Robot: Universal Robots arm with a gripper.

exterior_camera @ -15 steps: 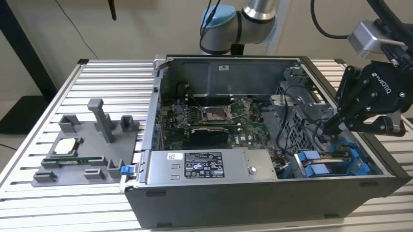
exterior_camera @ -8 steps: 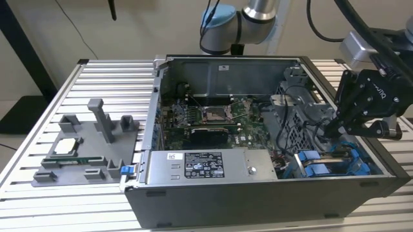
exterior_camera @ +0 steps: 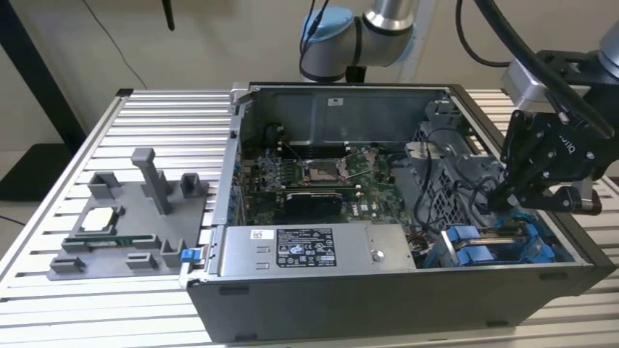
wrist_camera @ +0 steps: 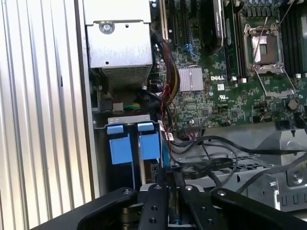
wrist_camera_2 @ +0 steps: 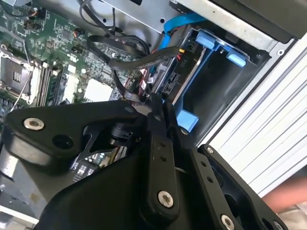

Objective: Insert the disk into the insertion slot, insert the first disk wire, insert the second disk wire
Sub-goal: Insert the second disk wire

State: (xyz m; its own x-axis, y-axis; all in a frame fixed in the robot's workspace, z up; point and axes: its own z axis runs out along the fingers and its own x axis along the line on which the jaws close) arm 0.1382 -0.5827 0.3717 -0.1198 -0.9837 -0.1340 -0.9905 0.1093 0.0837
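Observation:
The disk (wrist_camera_2: 186,67) stands on edge inside the insertion slot (wrist_camera_2: 225,91), the bay with blue rails in the case's near corner on the exterior view's right (exterior_camera: 483,250). Its blue tabs (wrist_camera: 147,143) stick up out of the bay. My gripper (exterior_camera: 505,204) hangs just above the bay's inner side. Both wrist views show its fingers (wrist_camera_2: 154,120) close together at the disk's connector edge, pinching the end of a black disk wire (wrist_camera_2: 136,60). That wire (wrist_camera: 206,165) loops back over the motherboard. The connector itself is hidden behind the fingertips.
The open case (exterior_camera: 338,94) lies on a slatted metal table (exterior_camera: 164,116). A silver power supply (exterior_camera: 309,250) sits beside the bay, with loose cables (exterior_camera: 445,152) over the motherboard (exterior_camera: 320,174). A grey fixture (exterior_camera: 126,217) with a processor chip stands at the exterior view's left.

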